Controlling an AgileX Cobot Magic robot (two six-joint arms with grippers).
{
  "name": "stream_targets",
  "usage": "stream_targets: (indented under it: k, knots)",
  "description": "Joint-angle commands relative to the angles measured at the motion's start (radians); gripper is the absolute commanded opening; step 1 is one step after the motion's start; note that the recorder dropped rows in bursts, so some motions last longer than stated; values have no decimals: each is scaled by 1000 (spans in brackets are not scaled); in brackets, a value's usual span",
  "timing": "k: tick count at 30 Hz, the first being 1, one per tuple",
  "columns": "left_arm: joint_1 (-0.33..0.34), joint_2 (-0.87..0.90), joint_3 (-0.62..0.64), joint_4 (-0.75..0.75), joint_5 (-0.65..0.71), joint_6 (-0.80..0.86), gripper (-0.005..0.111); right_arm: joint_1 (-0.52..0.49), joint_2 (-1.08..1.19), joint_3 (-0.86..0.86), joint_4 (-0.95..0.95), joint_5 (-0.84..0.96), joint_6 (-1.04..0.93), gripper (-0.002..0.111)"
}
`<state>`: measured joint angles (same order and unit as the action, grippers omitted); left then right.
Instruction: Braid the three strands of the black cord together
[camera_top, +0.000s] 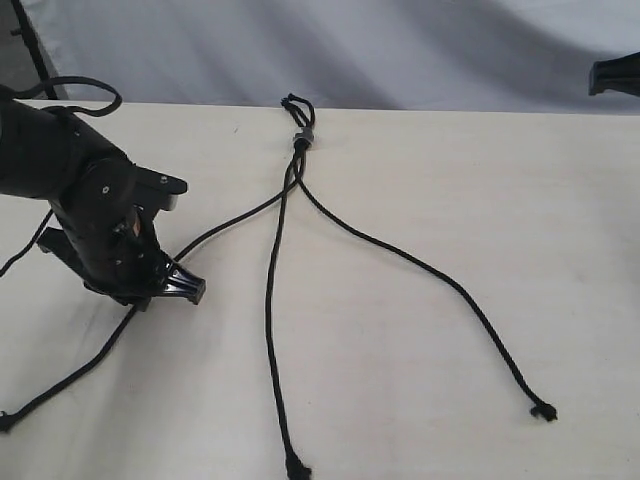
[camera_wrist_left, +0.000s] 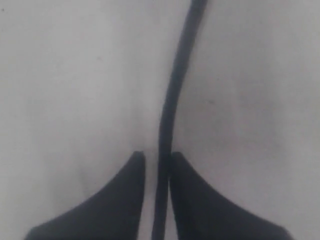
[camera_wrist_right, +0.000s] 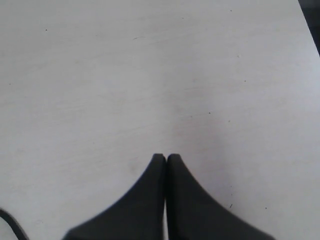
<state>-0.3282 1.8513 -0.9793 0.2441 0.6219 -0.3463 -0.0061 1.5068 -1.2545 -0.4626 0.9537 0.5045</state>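
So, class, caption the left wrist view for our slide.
Left fingers straddle one black strand over the pale table.

**Cord unbraided, 3 strands fanned apart**

Thin matte black cord (camera_top: 296, 160) lies on pale tabletop (camera_top: 450, 180), w/ loop, knot & grey band (camera_top: 303, 137) at far edge. Strands split just below band. Left strand (camera_top: 230, 222) runs diag. to near-left corner, passing btw open fingertips of left gripper (camera_top: 185, 288). Mid strand (camera_top: 268, 320) runs approx straight to near edge. Right strand (camera_top: 440, 275) curves to near right. Each ends in a small knot.
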Motion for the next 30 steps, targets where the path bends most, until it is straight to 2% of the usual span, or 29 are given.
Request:
stream_targets:
  k: [1,4,7,9,11,12,13,14,19,22,25,28,30]
  knots:
    - [1,16,5,-5,-18,-9,50,-2,1,2,3,16,-8,0]
    - [3,7,5,-3,-37,-9,63,-2,1,2,120,5,-76,0]
    - [9,-28,3,40,-75,-11,60,-2,1,0,454,-24,-372,0]
    - [30,-65,3,41,-105,-10,50,-2,11,0,720,-1,-590,0]
    - [72,-100,3,41,-120,-13,31,9,32,0,938,71,-763,0]
    - [97,-118,3,41,-120,-13,18,26,47,0,987,104,-798,0]
    - [123,-133,6,39,-124,-13,4,46,58,0,994,124,-803,0]
    - [144,-142,11,39,-135,-13,1,80,74,0,982,138,-795,0]
    - [242,-150,76,35,-280,-41,1,327,172,0,768,95,-635,0]
    - [266,-140,127,35,-401,-51,1,494,244,0,604,28,-474,1]
    - [271,-136,138,39,-436,-51,1,594,325,0,511,4,-386,1]
    - [271,-136,138,39,-436,-51,1,644,391,0,512,-6,-365,14]
    - [271,-136,138,39,-436,-51,1,666,429,0,519,-8,-360,30]
